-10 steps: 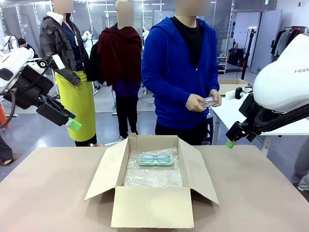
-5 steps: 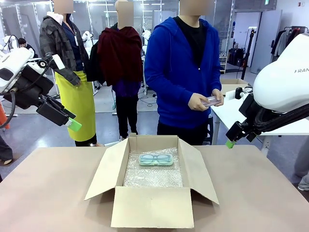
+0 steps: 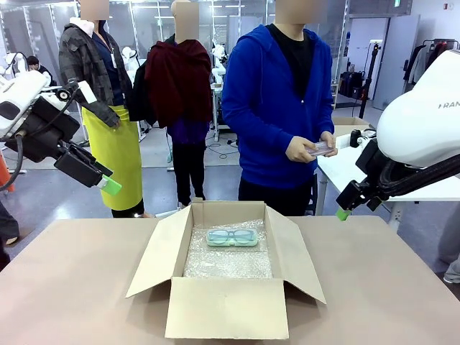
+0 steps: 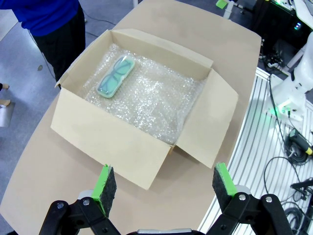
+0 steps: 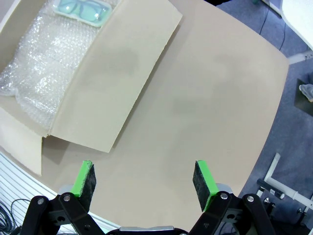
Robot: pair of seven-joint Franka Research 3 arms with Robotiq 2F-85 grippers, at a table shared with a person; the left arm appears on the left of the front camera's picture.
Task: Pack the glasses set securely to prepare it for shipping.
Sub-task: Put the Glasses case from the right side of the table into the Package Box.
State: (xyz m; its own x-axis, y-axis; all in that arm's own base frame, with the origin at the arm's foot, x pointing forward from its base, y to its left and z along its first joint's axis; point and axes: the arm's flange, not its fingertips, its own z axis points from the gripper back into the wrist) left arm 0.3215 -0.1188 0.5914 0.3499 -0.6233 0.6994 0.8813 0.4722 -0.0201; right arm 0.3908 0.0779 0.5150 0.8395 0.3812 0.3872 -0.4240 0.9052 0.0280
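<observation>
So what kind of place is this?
Most likely a robot lab, not a shop: a white left robot arm and a white right robot arm flank a tan table with an open brown cardboard box lined with clear bubble wrap; black cables trail nearby.

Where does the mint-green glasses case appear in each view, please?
Front view: the mint-green translucent glasses case lies centre, on clear bubble wrap inside the open cardboard box.
Left wrist view: the case sits upper left, inside the box.
Right wrist view: the case is at the top edge, left of centre.
Shared landmark: the bubble-wrap-lined box.
</observation>
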